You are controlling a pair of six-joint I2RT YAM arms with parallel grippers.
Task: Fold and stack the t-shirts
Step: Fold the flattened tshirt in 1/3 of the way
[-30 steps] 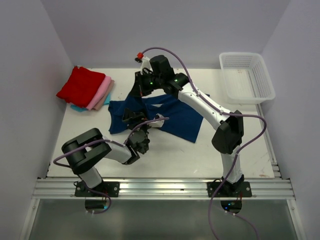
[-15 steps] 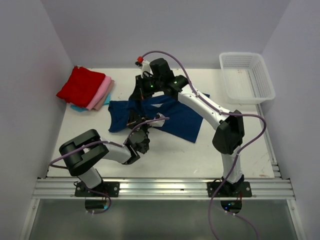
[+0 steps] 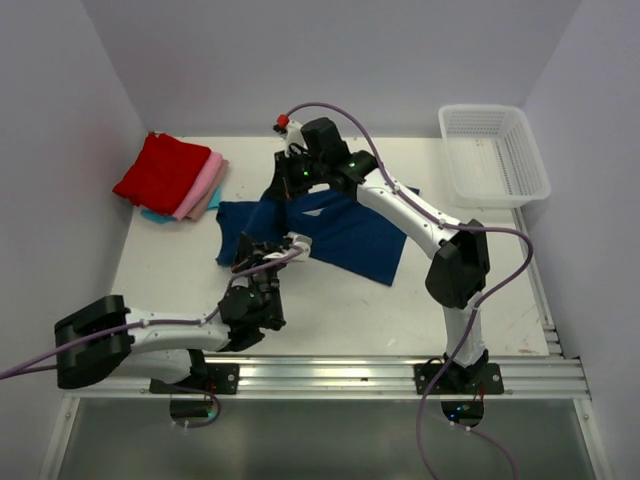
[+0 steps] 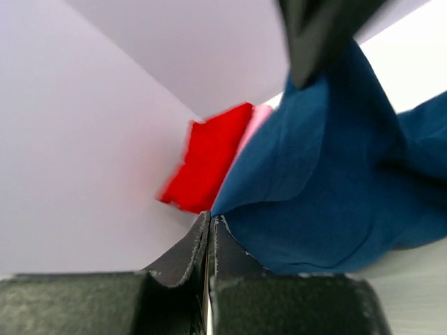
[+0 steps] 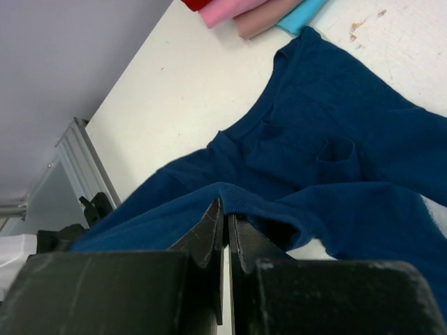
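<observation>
- navy t-shirt (image 3: 345, 235) spread mid-table (image 3: 170, 265), near-left part lifted off the surface
- right gripper (image 5: 225, 213) clamped on a raised fold of the navy cloth at its far edge
- left gripper (image 4: 209, 218) pinched tight on the shirt's near-left edge
- folded red tee (image 3: 160, 170), pink tee (image 3: 203, 183), teal tee (image 3: 153, 215) stacked far left, apart from the navy one
- white basket (image 3: 495, 150) at far right
</observation>
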